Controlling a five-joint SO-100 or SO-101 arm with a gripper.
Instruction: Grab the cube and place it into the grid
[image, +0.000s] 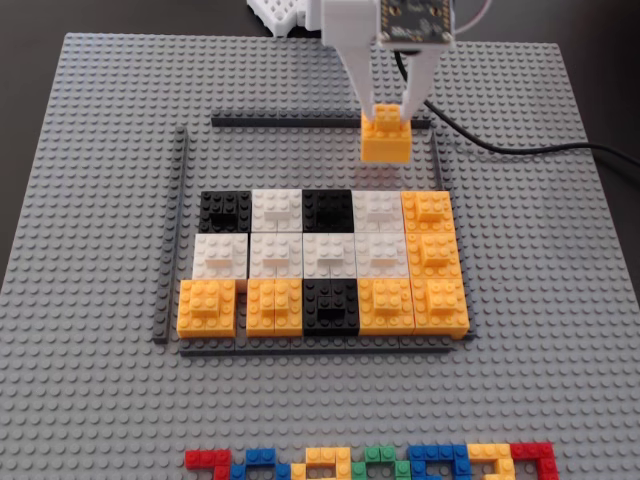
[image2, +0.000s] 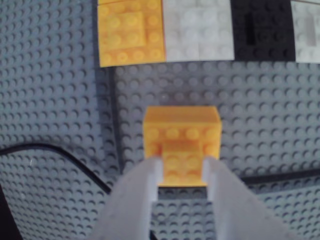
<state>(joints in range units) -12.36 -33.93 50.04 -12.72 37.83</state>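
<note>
White pincer (image: 386, 108) pinching the small raised brick on top of the orange-yellow cube (image: 386, 140), one finger (image: 362, 75) on each side of it. In the wrist view, same grip seen from behind: pale fingers (image2: 135, 195) closed against the raised brick of the cube (image2: 182, 132), studs facing the camera. Cube at the far right of the framed area in the fixed view, beside the far dark-grey strip (image: 285, 121) and close to the right-hand strip (image: 438, 160), separated from the grid (image: 323, 262) by a band of bare studs; whether resting on the studs or raised just above them, cannot tell. Grid filled in three rows of five: black and white alternating in the far row with orange at its right end, white in the middle row with orange at the right, orange in the near row with one black cube in the centre. All on a grey studded baseplate (image: 90, 200). Black cable (image: 500, 148) trailing off to the right behind the cube. Row of small multicoloured bricks (image: 370, 465) along the near edge.
</note>
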